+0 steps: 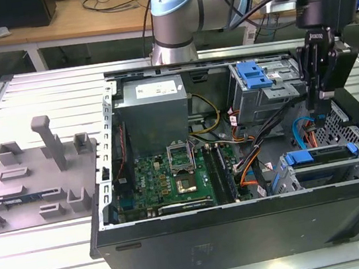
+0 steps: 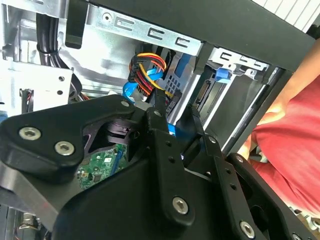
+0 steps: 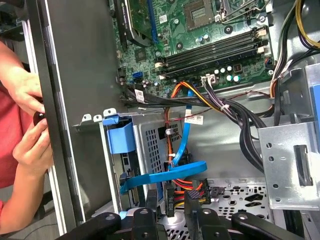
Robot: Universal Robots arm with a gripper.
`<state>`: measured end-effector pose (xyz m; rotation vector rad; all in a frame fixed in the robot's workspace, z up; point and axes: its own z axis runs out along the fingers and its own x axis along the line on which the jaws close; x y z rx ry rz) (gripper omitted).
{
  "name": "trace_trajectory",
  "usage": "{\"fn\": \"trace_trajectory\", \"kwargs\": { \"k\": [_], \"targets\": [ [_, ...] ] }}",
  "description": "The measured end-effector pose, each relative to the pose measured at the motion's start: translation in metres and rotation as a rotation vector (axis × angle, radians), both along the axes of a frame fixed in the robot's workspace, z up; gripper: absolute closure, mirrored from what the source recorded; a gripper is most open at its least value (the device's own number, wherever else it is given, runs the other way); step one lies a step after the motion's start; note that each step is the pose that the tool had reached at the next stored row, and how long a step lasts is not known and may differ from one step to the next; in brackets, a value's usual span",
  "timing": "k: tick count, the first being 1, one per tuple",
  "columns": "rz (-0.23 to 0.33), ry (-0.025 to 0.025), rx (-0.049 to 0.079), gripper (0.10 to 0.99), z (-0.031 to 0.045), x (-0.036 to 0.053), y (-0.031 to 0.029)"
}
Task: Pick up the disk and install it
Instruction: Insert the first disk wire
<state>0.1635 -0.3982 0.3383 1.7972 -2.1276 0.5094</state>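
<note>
Disk (image 1: 321,158) lies flat in a metal cage inside the computer case (image 1: 247,232), in its near corner on the exterior view's right. It is dark with a bright blue plastic frame. The case is a big black box, open on top. A round grey and light-blue robot arm (image 1: 176,14) stands behind the case. A boxy grey power supply (image 1: 156,108) sits at the case's far side, and a bumpy green board (image 1: 172,179) lies nearer. The black gripper (image 1: 322,114) hangs over the case, above the disk and not touching it. Its fingers (image 3: 151,205) are spread apart and hold nothing. Orange and blue cables (image 1: 303,134) curl beside the cage. A hand (image 3: 30,145) is just outside the case's wall.
</note>
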Motion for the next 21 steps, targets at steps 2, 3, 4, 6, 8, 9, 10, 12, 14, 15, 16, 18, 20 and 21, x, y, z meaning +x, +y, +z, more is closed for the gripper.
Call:
{"fn": "trace_trajectory", "kwargs": {
  "k": [2,3,4,6,8,9,10,12,14,15,16,18,20,21],
  "targets": [
    [0.0,0.0023,-0.001,0.733,-0.0011,0.0001,-0.0001],
    [0.0,0.0039,-0.001,0.733,-0.0015,0.0002,-0.0003],
    [0.0,0.0051,-0.001,0.733,-0.0018,0.0004,-0.0005],
    [0.0,0.008,-0.001,0.733,-0.0024,0.0011,-0.0013],
    [0.0,0.0108,-0.001,0.733,-0.0033,0.002,-0.0017],
    [0.0,0.0126,-0.002,0.733,-0.0043,0.0026,-0.0018],
    [0.0,0.0138,-0.002,0.733,-0.0052,0.0028,-0.0018],
    [0.0,0.0157,-0.003,0.753,-0.0069,0.0028,-0.0018],
    [0.0,0.0171,-0.005,0.882,-0.0076,0.0028,-0.0018],
    [0.0,0.0175,-0.006,0.882,-0.0078,0.0028,-0.0018],
    [0.0,0.0181,-0.007,0.918,-0.008,0.0028,-0.0018],
    [0.0,0.0191,-0.009,0.918,-0.0081,0.0028,-0.0018],
    [0.0,0.0191,-0.009,0.918,-0.0083,0.0028,-0.0018],
    [0.0,0.0192,-0.009,0.918,-0.0083,0.0028,-0.0018]
  ]
}}
